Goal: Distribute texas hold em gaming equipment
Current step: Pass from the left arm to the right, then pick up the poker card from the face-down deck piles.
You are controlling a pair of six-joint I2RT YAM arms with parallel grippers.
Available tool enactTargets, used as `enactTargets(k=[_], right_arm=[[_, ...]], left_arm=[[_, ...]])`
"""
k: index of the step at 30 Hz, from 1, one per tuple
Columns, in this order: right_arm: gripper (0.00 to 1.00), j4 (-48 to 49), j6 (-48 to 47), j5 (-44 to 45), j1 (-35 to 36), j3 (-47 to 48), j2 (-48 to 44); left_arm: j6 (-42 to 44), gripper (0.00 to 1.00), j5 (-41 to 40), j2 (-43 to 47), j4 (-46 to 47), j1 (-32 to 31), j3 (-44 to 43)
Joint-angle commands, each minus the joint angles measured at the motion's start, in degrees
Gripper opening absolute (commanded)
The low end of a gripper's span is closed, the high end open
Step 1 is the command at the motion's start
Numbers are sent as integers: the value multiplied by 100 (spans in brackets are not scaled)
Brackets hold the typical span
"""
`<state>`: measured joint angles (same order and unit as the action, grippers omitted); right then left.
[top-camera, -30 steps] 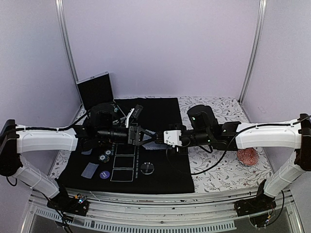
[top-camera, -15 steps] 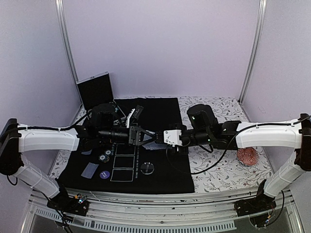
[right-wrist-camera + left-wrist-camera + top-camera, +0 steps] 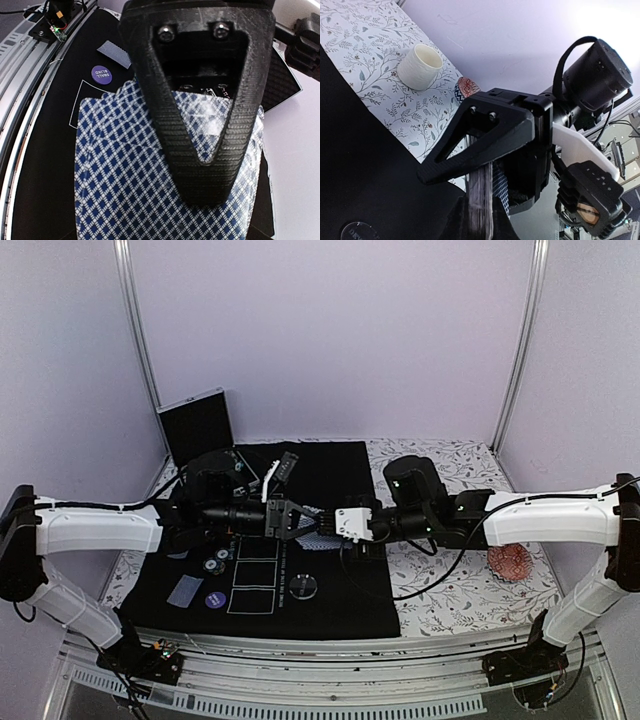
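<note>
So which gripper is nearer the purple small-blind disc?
Left. The left gripper hangs beyond and right of the purple disc; the right gripper faces it, even farther right.

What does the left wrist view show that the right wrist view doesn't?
Only left wrist: the cream cup and reddish dish on the floral cloth, with the deck of cards seen edge-on. Only right wrist: the purple small-blind disc, a single face-down card, and the deck's lattice backs face-on. Both: the deck of cards and the black mat.
</note>
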<state>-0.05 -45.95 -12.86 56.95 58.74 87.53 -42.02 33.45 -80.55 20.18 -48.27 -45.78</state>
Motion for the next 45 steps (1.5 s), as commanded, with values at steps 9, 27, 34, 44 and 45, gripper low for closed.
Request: enactTargets(k=[9,27,34,44,45], right_arm=[[50,167,119,226,-91,76,-59],[50,133,150,248,-88,76,-23],[50,107,140,241,-94,99,17],[50,8,112,264,-94,248,141],[50,7,113,263,-89,261,144]], left_arm=[[111,0,297,149,-27,-79,-57],[1357,36,-982,298,-2303,-93,-849],[1644,35,-1449,451,-2839,-86,-997],[1724,53,-1063,220,-2702,-130,-1390],[1730,54,-1026,210,-2665,-130,-1413]])
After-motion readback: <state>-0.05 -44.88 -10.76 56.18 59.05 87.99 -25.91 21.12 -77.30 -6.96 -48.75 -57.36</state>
